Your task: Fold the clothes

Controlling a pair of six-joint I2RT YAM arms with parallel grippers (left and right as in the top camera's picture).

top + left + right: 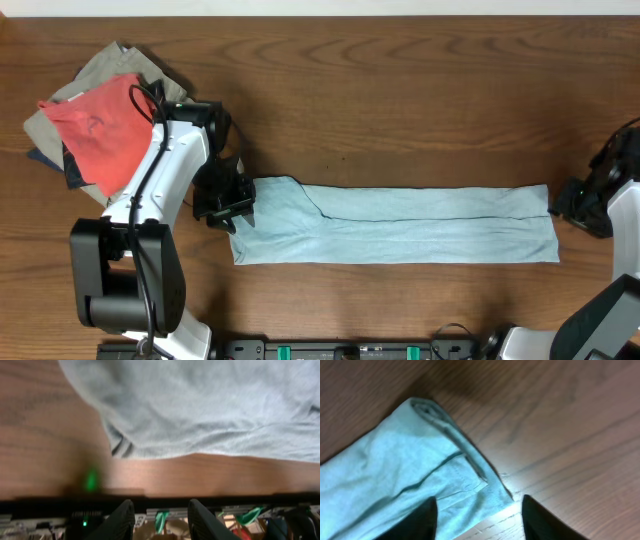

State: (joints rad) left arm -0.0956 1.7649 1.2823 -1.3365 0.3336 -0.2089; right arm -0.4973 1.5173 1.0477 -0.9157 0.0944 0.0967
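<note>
Wood-grain tabletop fills every view, brown and bare along the far edge. Closest to the near edge lies the light blue garment, a long narrow strip that runs from the left side to the right side. At its left end my left pincer hovers above the table with the fingers spread and nothing between them; the cloth edge is just ahead of it. At the right end my right pincer is spread too, and the hemmed corner lies below its fingers, not pinched.

I judge the step is to grip the ends. The strip looks doubled, so each pincer should catch all layers at the corner, or the layers will slide apart.

Farther, at the far left corner, a pile of clothes with a red garment on top lies directly on the wood. I see no basket or box.
</note>
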